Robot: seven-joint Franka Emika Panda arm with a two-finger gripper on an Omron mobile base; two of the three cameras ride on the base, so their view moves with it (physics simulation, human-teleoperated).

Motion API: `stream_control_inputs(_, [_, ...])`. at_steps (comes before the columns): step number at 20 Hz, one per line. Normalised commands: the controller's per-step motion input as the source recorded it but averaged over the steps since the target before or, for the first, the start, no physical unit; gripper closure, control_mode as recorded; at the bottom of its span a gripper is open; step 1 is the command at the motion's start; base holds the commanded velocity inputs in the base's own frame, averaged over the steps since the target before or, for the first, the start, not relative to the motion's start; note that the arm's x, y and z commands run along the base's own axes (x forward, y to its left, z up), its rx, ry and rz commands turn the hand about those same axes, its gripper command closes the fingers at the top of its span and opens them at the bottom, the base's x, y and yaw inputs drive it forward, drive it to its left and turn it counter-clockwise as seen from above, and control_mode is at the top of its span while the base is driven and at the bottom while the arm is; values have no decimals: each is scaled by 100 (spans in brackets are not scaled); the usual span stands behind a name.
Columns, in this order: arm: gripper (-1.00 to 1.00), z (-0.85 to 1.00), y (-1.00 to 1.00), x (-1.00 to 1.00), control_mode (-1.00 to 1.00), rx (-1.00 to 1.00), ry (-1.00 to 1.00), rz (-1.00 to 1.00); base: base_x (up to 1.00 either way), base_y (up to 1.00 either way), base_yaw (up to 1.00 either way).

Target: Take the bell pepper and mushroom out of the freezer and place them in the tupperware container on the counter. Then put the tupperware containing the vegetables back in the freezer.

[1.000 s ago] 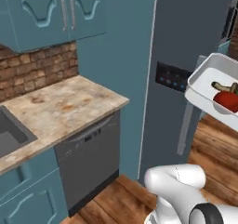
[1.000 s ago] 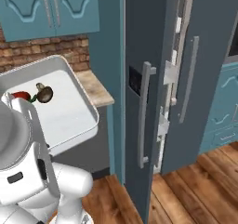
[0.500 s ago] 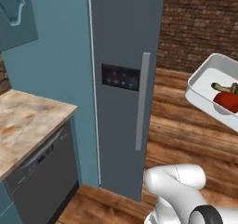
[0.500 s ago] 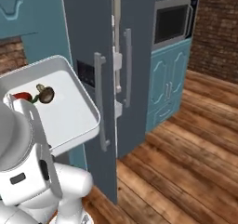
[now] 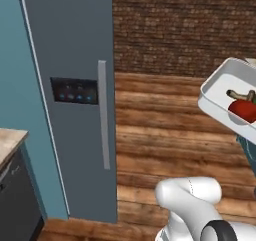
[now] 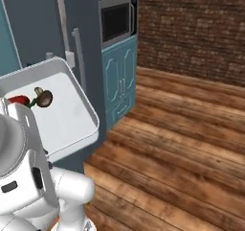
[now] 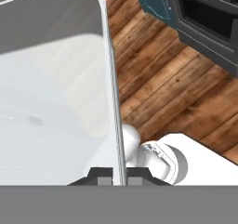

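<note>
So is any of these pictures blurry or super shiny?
Left base view: sharp, even light, a small shine on the pepper. Right base view: clear, the tray throws no strong shadow. Hand view: the tray wall is so close it looks like a smooth grey-white blur.

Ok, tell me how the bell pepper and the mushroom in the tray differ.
The bell pepper is glossy red; the mushroom is tan-brown with a darker cap. The bell pepper is clearly larger than the mushroom. Both lie side by side inside the tupperware container, which is held above the wooden floor.
</note>
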Motion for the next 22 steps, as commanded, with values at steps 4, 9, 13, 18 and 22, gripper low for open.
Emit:
stream_control_inputs(4, [100, 0, 0, 0, 100, 0, 0, 0, 76, -54, -33])
stream_control_inputs(9, [100, 0, 0, 0, 100, 0, 0, 0, 100, -35, -25])
stream_control_inputs(13, [100, 0, 0, 0, 100, 0, 0, 0, 100, -40, -14])
stream_control_inputs(18, [100, 0, 0, 0, 100, 0, 0, 0, 100, -38, 10])
stream_control_inputs(22, [100, 0, 0, 0, 100, 0, 0, 0, 98, -48, 41])
